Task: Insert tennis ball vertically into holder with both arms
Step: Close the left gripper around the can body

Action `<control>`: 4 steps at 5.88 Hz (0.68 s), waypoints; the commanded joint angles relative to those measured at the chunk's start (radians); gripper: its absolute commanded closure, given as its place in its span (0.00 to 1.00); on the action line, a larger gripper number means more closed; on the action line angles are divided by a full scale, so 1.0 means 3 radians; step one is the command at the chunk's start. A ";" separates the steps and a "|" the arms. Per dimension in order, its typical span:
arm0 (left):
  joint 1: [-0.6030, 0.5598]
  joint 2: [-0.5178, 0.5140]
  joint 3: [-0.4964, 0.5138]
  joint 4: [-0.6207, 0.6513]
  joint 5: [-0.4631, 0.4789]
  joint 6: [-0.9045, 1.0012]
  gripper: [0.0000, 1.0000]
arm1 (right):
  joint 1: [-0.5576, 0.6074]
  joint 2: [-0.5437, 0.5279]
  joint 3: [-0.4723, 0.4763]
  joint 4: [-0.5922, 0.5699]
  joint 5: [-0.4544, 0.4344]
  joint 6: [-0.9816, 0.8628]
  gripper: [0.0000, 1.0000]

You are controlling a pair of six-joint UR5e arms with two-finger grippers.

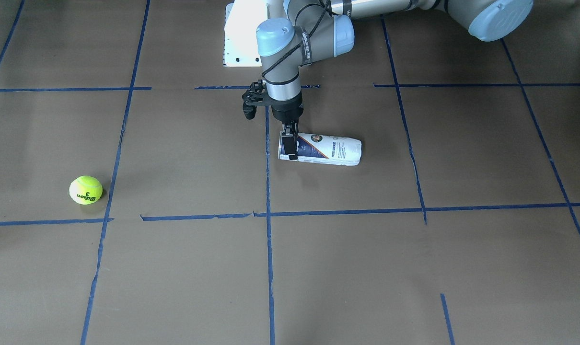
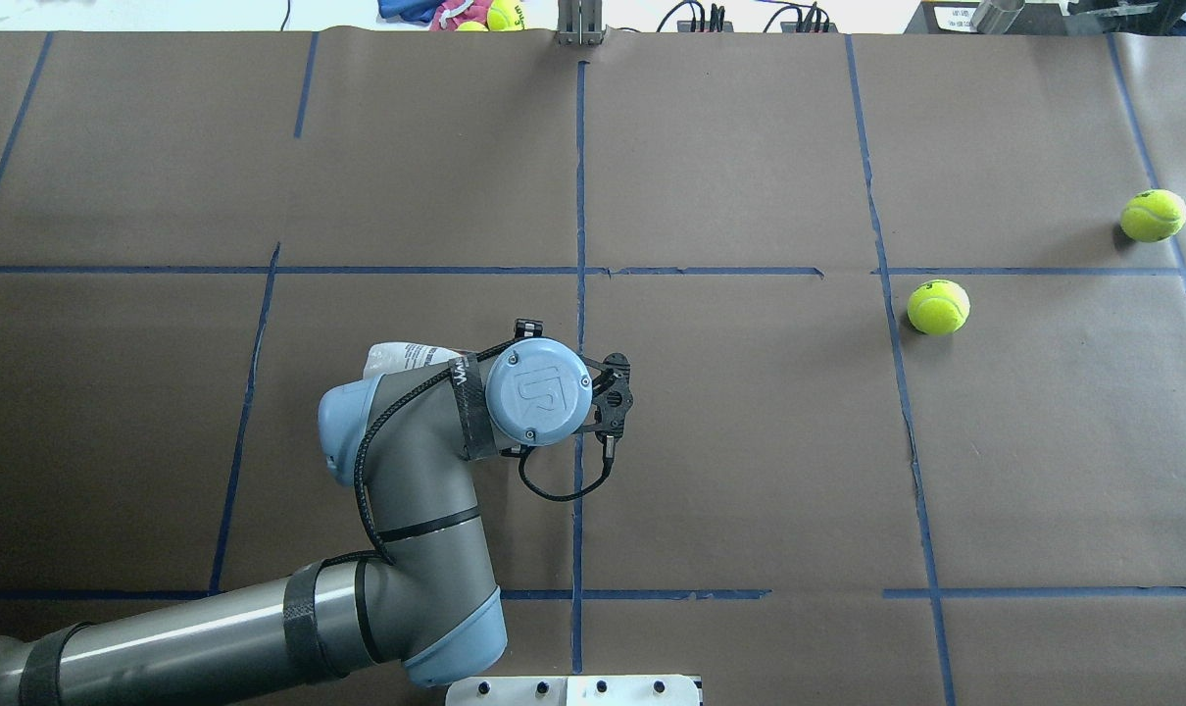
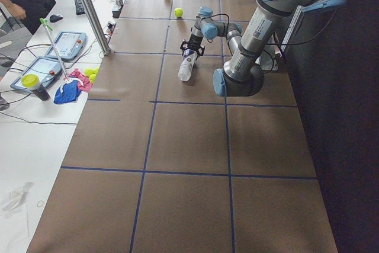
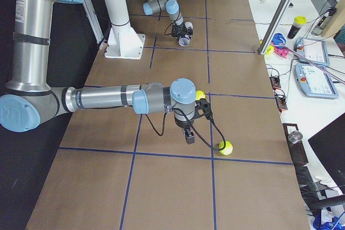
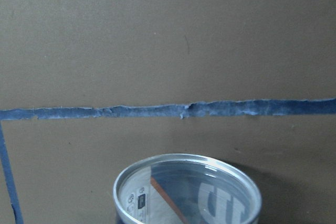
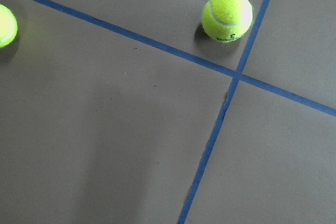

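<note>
Tennis ball [image 1: 86,189] lies loose on the counter [image 1: 366,268], on the robot's right side, just beside a blue tape line and well apart from the can [image 1: 330,151]; nothing holds it. A second ball [image 2: 1153,215] sits farther out on the same side. The can lies on its side near the middle of the counter with its open mouth toward the robot's right, and it looks empty in the left wrist view. The left claw [image 1: 290,147] is down at the mouth end with its fingers across the rim; whether they squeeze the can or merely flank it cannot be told from these views. The right claw [image 4: 188,134] hangs high over the counter near the two balls and touches neither. It shows only in a side view, so how far open it stands cannot be told. Judgement: the task is at an early stage, with the can not yet stood up and the ball not yet picked. Risks noted: a hold so near the rim leaves the long body unsupported, so the can may pivot or slip in the fingers when raised, and the clear wall may flex under pressure. The round can may roll off if nudged before it is clamped. The ball appears a close fit to the mouth and may jam on the rim or bounce off it if the can is tilted at insertion. The right arm may also take the wrong ball, since the two look alike and lie near each other.
</note>
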 commanded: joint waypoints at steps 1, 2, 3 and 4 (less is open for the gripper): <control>0.0002 0.0007 0.0008 0.0000 0.0025 0.0004 0.19 | -0.0001 0.0000 0.0000 0.0005 0.0000 0.0002 0.01; 0.0002 0.0007 0.0003 0.0000 0.0025 -0.0001 0.25 | -0.0001 0.0000 0.0000 0.0005 0.0000 0.0002 0.01; -0.0003 -0.0003 -0.0028 -0.0066 0.0025 -0.0011 0.28 | -0.0001 0.0000 0.0005 0.0005 0.0005 0.0002 0.01; -0.0018 -0.0003 -0.0038 -0.0421 0.0030 -0.0042 0.28 | -0.0001 0.0005 0.0015 0.0005 0.0005 0.0002 0.01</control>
